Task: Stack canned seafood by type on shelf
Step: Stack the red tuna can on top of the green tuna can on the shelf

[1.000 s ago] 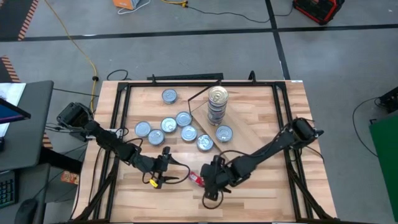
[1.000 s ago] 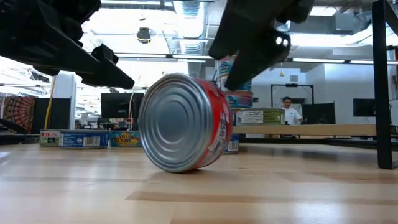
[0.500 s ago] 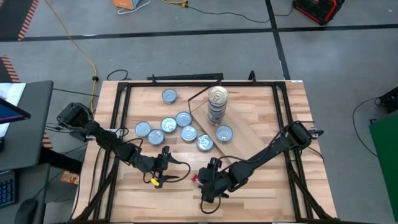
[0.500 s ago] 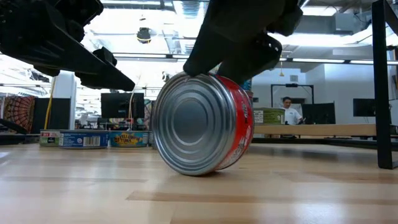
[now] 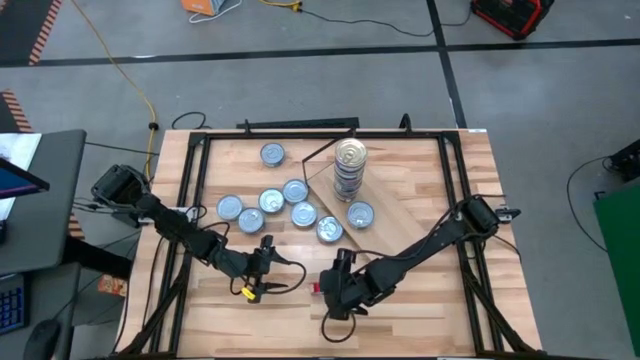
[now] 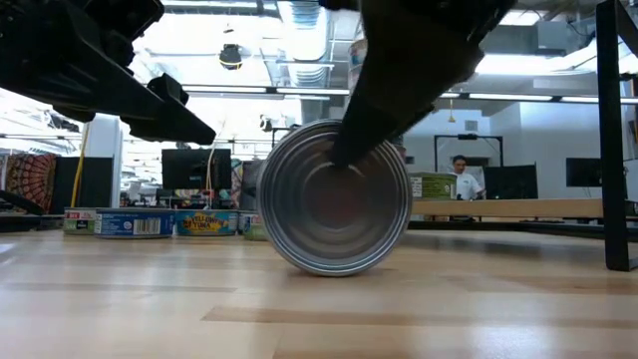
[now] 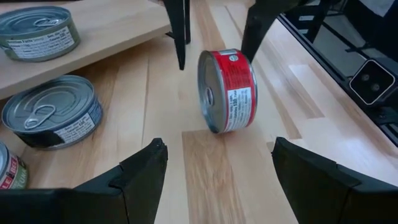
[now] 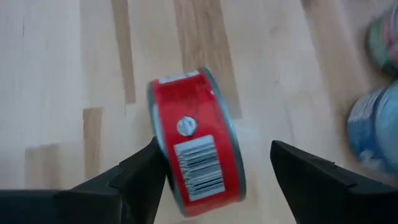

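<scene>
1. A small red-labelled round tin with silver ends (image 7: 227,92) stands on its rim on the plank tabletop (image 5: 420,310), well in front of the tall stack of tins (image 5: 350,168) on the light-wood shelf board with its thin dark frame (image 5: 400,215).
2. The right gripper (image 8: 214,163) hangs directly over the red tin, fingers spread wide to either side of it, holding nothing.
3. The left gripper (image 7: 214,165) waits just beside the red tin on the far side from the right arm, jaws wide apart and empty.
4. Handling call: rigid metal, so a firm squeeze should do no harm; likely dense for its size.
5. Those bare silver ends look slick, and balanced on edge it could roll at a nudge.
6. Best hold, I'd say, is across the two flat ends, pads centred on the discs.
7. Several silver-lidded flat tins (image 5: 285,200) lie loose beside the stack, off the shelf.
</scene>
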Controlling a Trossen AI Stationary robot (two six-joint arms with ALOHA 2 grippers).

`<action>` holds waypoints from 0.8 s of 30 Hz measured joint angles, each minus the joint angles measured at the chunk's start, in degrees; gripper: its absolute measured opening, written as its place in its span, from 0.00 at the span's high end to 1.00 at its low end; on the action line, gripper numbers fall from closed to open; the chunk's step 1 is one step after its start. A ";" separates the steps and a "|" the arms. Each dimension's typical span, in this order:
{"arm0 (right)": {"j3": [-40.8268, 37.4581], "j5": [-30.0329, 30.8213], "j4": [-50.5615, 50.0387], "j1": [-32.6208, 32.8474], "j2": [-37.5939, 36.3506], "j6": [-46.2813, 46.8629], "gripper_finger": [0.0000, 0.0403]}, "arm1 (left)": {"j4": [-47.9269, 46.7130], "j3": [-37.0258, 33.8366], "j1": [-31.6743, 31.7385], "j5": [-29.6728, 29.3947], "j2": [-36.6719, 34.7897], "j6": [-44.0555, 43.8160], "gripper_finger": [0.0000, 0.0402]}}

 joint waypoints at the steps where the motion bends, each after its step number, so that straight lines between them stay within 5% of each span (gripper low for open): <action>1: 0.01 0.00 0.16 0.00 -0.03 -2.33 0.24 | -0.02 0.00 0.00 -0.02 0.00 0.00 0.30; 13: 0.02 -1.80 4.33 -1.09 -0.05 -16.46 0.28 | -0.07 0.00 0.00 1.73 0.00 0.02 0.30; 22: 0.02 -2.35 0.97 -1.75 -0.18 -18.04 0.58 | -0.03 0.00 0.00 -1.36 0.00 0.07 0.30; 24: 0.02 -3.38 1.27 -1.77 -0.23 -19.37 0.59 | -0.02 0.00 0.00 -2.09 0.00 0.07 0.30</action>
